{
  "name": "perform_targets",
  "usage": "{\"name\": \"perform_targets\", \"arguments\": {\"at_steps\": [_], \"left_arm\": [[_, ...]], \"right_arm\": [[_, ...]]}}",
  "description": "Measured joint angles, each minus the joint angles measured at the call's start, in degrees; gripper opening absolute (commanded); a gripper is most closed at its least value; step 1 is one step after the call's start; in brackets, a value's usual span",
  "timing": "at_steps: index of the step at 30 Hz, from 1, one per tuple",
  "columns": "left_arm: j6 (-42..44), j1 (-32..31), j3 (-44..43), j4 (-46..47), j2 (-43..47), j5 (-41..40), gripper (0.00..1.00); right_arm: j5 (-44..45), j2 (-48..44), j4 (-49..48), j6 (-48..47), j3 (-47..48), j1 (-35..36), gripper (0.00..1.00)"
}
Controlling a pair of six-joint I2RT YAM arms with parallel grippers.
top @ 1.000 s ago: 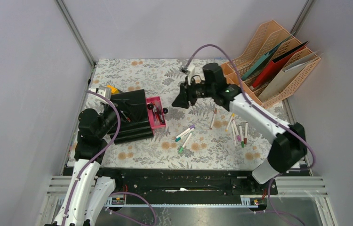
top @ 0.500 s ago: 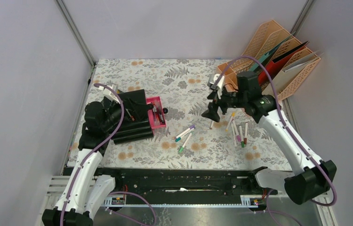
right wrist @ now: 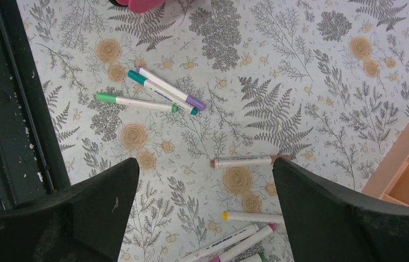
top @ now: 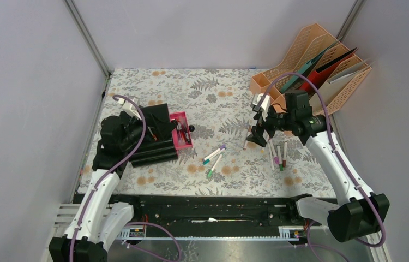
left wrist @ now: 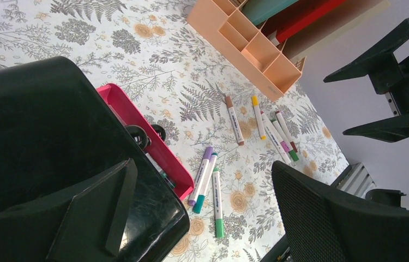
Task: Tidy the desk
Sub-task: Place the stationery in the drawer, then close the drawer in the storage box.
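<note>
Fern-printed cloth desk (top: 213, 98), slim cylindrical markers (right wrist: 169, 85); left gripper (left wrist: 202, 166), right gripper (right wrist: 205, 164) both spread wide, empty.

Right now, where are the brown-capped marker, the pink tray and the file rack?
brown-capped marker (right wrist: 243, 161), right wrist view, middle of its barrel.
pink tray (left wrist: 123, 103), left wrist view, its side wall.
file rack (top: 348, 88), top view, its lattice side.

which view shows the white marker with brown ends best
The right wrist view: the white marker with brown ends lies whole, close and centred. The left wrist view shows it smaller and farther off; the top external view shows it tiny.
</note>
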State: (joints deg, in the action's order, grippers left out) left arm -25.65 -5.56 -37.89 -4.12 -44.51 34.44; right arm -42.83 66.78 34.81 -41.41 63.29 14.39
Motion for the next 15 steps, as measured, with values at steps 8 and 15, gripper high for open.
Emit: {"name": "perform_targets", "arguments": {"at_steps": [8,15], "left_arm": [[-3.0,-8.3,-0.1,-0.2,-0.6,-4.5,0.99],[-3.8,-24.5,-4.7,-4.5,-3.5,-18.8,0.99]], "right_arm": [[0.0,0.2,-2.6,1.5,-2.6,-0.1,1.0],[-8.1,7.6,-8.6,11.1,-4.0,-0.2,0.88]]}}
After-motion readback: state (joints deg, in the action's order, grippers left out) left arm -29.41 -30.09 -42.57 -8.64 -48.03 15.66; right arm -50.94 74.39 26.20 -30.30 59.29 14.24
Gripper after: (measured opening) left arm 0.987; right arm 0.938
